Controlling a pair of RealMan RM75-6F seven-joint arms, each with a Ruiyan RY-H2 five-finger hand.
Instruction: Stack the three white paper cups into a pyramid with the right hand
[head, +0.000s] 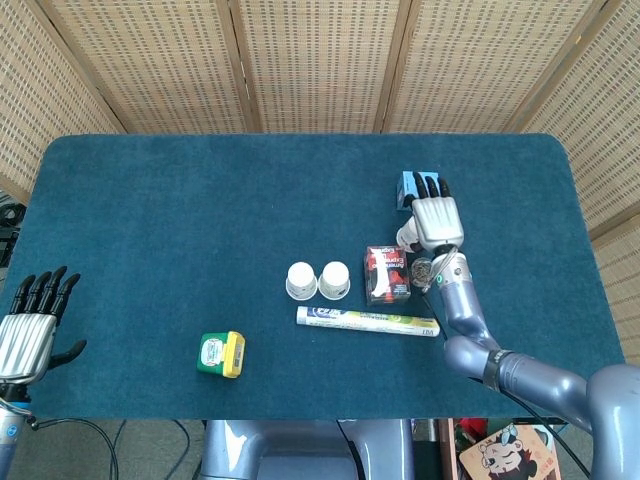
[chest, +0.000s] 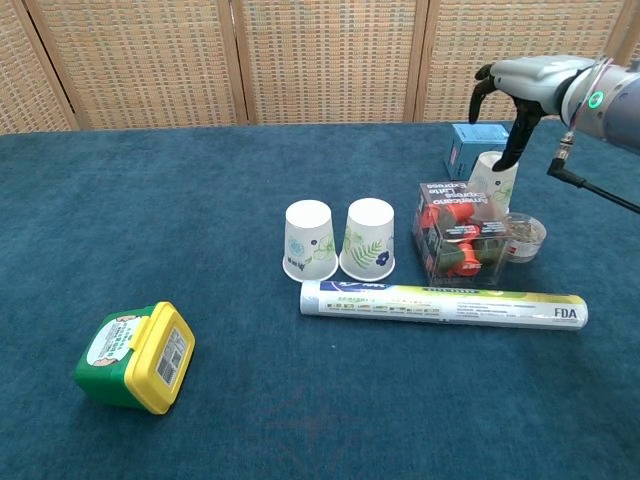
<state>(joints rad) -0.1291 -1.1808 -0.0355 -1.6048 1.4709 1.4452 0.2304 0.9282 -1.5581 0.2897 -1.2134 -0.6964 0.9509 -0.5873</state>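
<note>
Two white paper cups stand upside down side by side mid-table, the left cup (head: 301, 281) (chest: 310, 240) touching the right cup (head: 334, 280) (chest: 369, 238). The third cup (head: 408, 238) (chest: 491, 183) stands upside down further right, behind a clear box. My right hand (head: 436, 215) (chest: 530, 82) hovers over this third cup and holds nothing. Its dark thumb hangs down at the cup's top right. My left hand (head: 30, 330) rests open off the table's near-left corner, outside the chest view.
A clear box of red items (head: 385, 275) (chest: 462, 240) stands between the cups. A blue box (head: 407, 185) (chest: 468, 148) is behind the third cup, with a small round tin (chest: 524, 232) beside it. A long tube (head: 368, 320) (chest: 440, 303) lies in front. A green-and-yellow tub (head: 221, 354) (chest: 135, 357) sits near left.
</note>
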